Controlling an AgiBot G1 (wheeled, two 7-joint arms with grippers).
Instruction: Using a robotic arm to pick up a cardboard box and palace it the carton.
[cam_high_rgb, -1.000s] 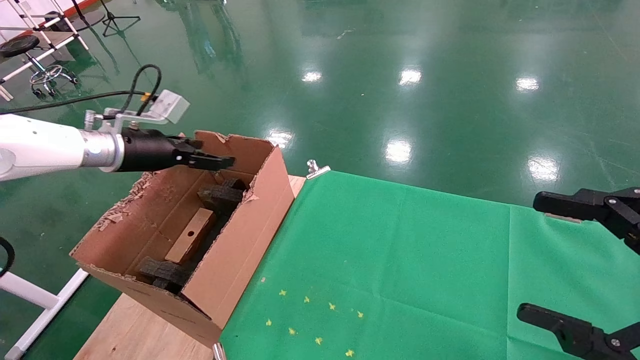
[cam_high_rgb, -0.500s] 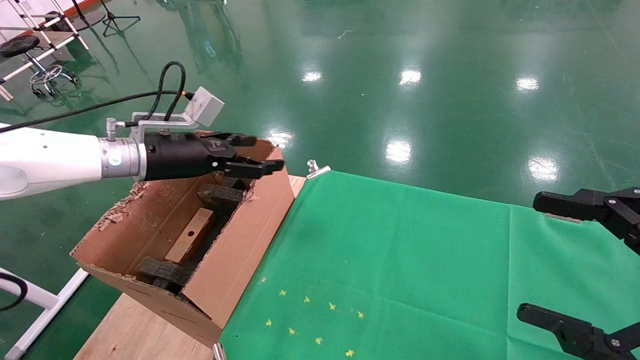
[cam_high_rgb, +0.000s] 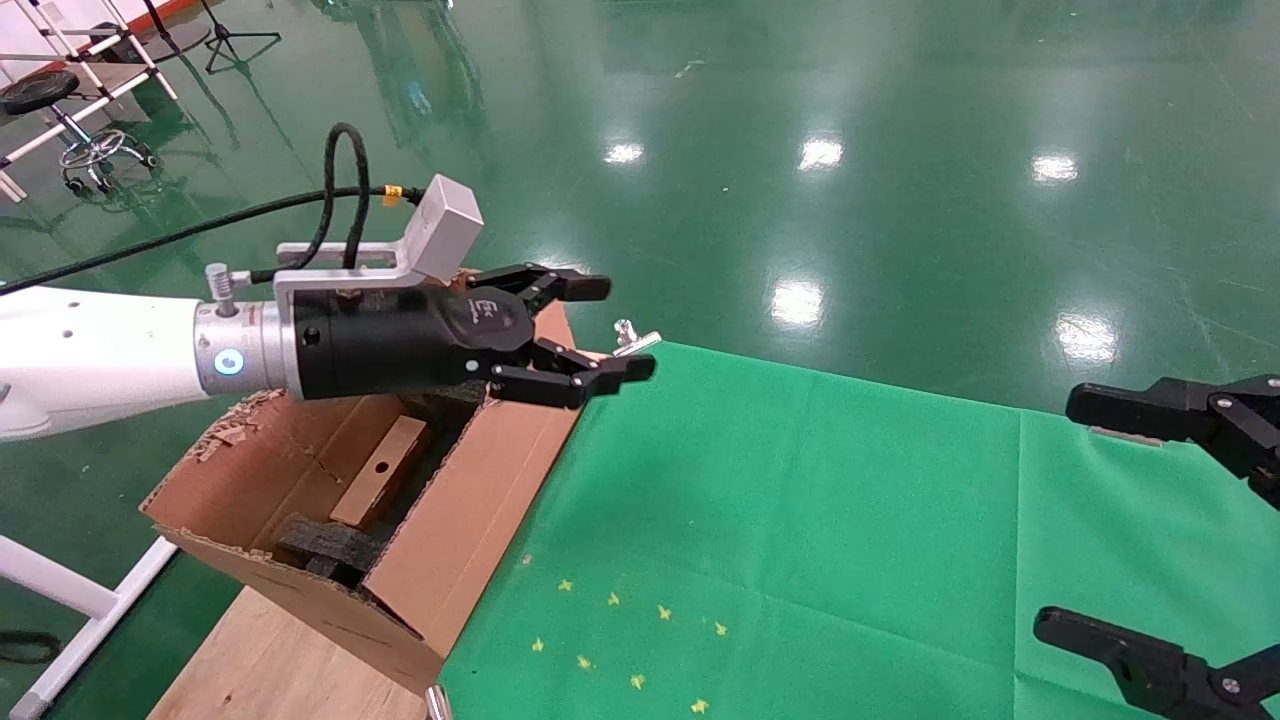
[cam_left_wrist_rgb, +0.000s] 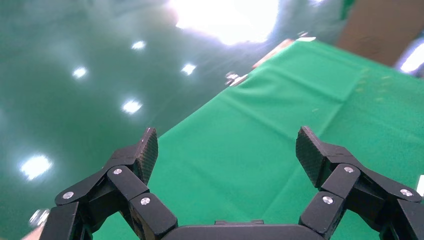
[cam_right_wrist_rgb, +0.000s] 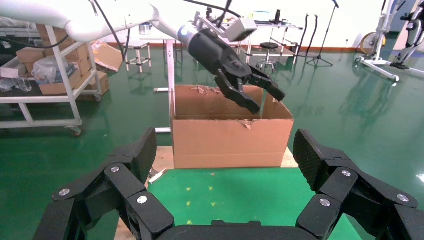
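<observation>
The carton (cam_high_rgb: 470, 520) stands at the table's left end, with ragged flaps and black foam blocks (cam_high_rgb: 325, 545) inside. The cardboard box (cam_high_rgb: 380, 485) lies inside it between the foam, its round hole showing. My left gripper (cam_high_rgb: 612, 328), on the white arm, is open and empty. It hovers over the carton's far right corner and the edge of the green cloth (cam_high_rgb: 800, 500). In the left wrist view it (cam_left_wrist_rgb: 227, 142) has only cloth below. The right wrist view shows the carton (cam_right_wrist_rgb: 200, 130) and the left gripper (cam_right_wrist_rgb: 266, 101) above it. My right gripper (cam_high_rgb: 1085, 515) is open and parked at the right edge, and its own view (cam_right_wrist_rgb: 225, 140) shows it empty.
A silver clamp (cam_high_rgb: 635, 340) holds the cloth at its far corner beside the carton. Several yellow star marks (cam_high_rgb: 620, 640) lie on the cloth near the front. Bare wooden tabletop (cam_high_rgb: 270, 660) shows at the front left. Shelves and a stool (cam_right_wrist_rgb: 50, 75) stand beyond the table.
My left gripper has swung right, from over the carton's inside to past its right wall over the cloth edge. The box in the carton has not moved.
</observation>
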